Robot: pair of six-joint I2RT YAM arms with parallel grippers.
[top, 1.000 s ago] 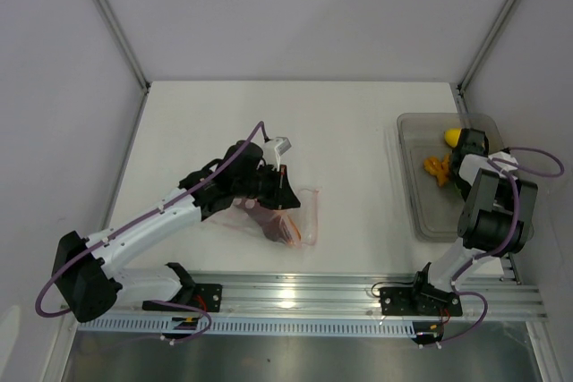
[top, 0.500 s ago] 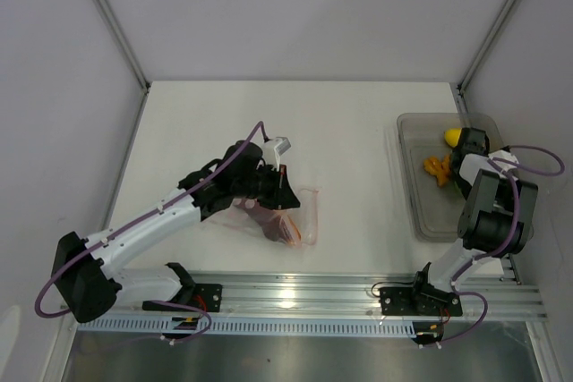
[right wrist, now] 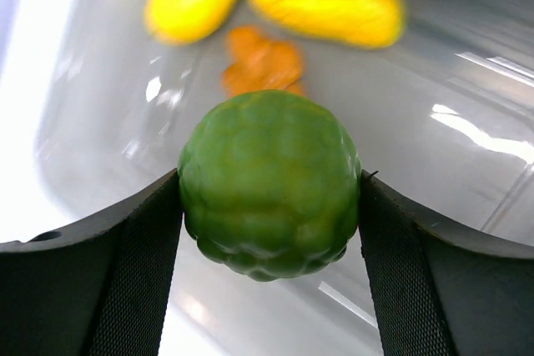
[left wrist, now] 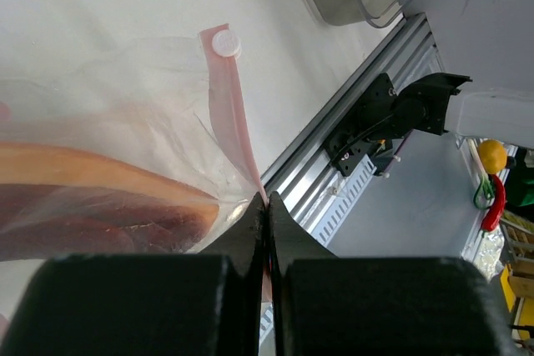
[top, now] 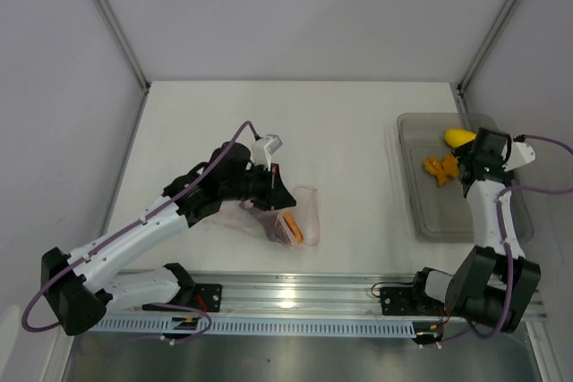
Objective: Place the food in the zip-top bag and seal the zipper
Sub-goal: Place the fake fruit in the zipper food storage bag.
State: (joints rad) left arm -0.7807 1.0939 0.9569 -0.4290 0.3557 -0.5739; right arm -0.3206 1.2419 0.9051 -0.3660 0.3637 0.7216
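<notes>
Bumpy green lime (right wrist: 267, 185) held over the right-side tray (top: 421, 212).
Only the wrist view shows the right gripper (right wrist: 269, 206) squeezing it; the left gripper (left wrist: 265, 206) pinches shut on the bag's (top: 300, 212) pink zipper (left wrist: 229, 114).

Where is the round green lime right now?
The right wrist view shows the green lime clamped in the right gripper, over the clear tray on the robot's right, with yellow pieces and an orange piece just beyond it.

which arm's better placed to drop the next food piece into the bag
Right. The right tool grips the green lime above the tray, ready to carry it over. The left tool is shut on the zipper, holding the zip-top bag, so it is occupied.
</notes>
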